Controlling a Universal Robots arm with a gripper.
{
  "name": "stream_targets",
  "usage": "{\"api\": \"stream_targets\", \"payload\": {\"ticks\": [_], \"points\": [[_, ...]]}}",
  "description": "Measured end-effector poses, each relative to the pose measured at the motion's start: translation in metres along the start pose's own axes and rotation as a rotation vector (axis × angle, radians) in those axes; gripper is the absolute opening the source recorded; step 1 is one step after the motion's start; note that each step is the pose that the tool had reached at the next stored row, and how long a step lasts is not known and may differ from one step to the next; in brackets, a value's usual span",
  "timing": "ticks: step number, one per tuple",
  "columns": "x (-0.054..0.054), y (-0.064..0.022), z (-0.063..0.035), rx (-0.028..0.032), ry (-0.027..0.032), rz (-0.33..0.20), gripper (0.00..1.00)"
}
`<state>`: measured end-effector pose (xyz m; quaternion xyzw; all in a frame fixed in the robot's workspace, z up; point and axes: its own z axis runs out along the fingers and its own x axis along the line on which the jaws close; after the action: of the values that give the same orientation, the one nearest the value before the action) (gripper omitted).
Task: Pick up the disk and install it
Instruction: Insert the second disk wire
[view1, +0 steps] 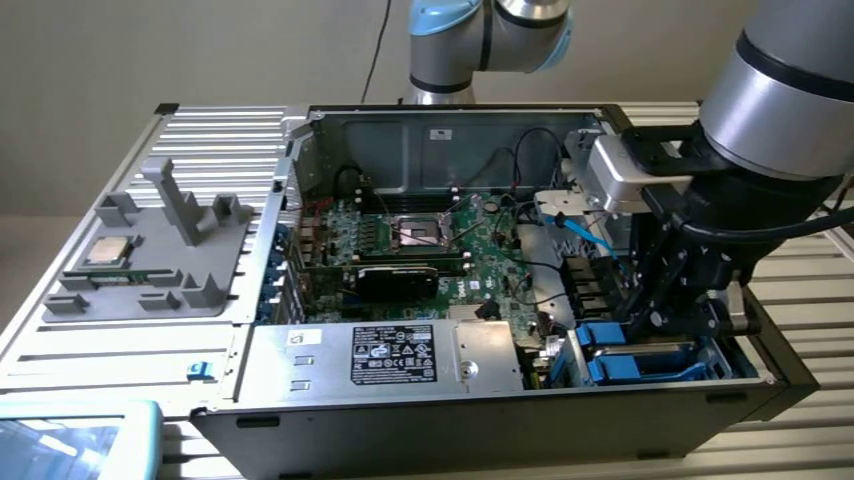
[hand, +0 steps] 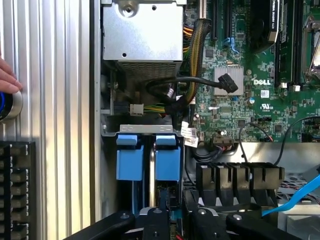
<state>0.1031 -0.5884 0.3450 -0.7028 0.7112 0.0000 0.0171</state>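
- Claw (view1: 657, 318) is lowered into the drive cage (view1: 741, 365) of the open computer case (view1: 441, 425), just beside the power supply (view1: 400, 355) on the exterior view's right. It is partly open.
- In the wrist view the claw (hand: 175, 225) sits in line with the disk (hand: 167, 157). Contact between them cannot be made out.
- Disk: on edge in the drive cage, only its blue carrier end visible. A second blue carrier (hand: 129, 160) stands just beside it, on the side nearer the case wall.
- Around: green motherboard (view1: 487, 265) lies behind the power supply, with a black expansion card (view1: 394, 282) on it.
- Obstacles: black cable bundle (hand: 175, 85) runs between the power supply and the drive cage. A light blue flat cable (view1: 582, 236) hangs close to the arm's wrist (view1: 781, 130).
- Outside the case, well to the exterior view's left of the power supply, is a grey fixture tray (view1: 154, 270) holding a processor chip (view1: 107, 252).
- A person's hand (hand: 7, 80) rests on a round knob (hand: 11, 105) on the ribbed table (hand: 55, 100).
- Arm pose: wrist roughly vertical over the drive cage, tool pointing down.
- Count: two blue carriers, one power supply, one processor chip, one hand.
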Motion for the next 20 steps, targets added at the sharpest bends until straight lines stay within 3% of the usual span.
{"api": "stream_targets", "payload": {"ticks": [7,16,18,20], "points": [[-0.001,-0.0098,-0.0249,-0.0021,0.0,0.0,0.24],[-0.001,-0.0139,-0.0289,-0.0039,0.0,0.0,0.22],[-0.001,-0.0145,-0.0289,-0.0041,0.0,0.0,0.11],[-0.001,-0.0151,-0.0289,-0.0042,0.0,0.0,0.11]]}}
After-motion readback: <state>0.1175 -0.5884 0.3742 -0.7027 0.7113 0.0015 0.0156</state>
